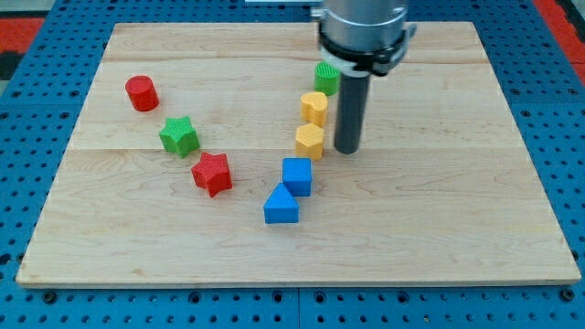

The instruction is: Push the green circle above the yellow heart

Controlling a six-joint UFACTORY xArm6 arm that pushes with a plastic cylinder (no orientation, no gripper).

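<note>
The green circle [326,78] stands near the view's top middle, partly hidden behind my rod's housing. The yellow heart [313,108] sits just below it and slightly to the left, close to it or touching it. My tip [347,150] rests on the board to the right of a second yellow block [310,142], a short gap away, and below and to the right of the yellow heart.
A blue cube [297,175] and a blue wedge-like block [281,205] lie below the yellow blocks. A red star [212,173], a green star [179,135] and a red cylinder [142,93] are at the left. The wooden board [457,201] lies on a blue pegboard.
</note>
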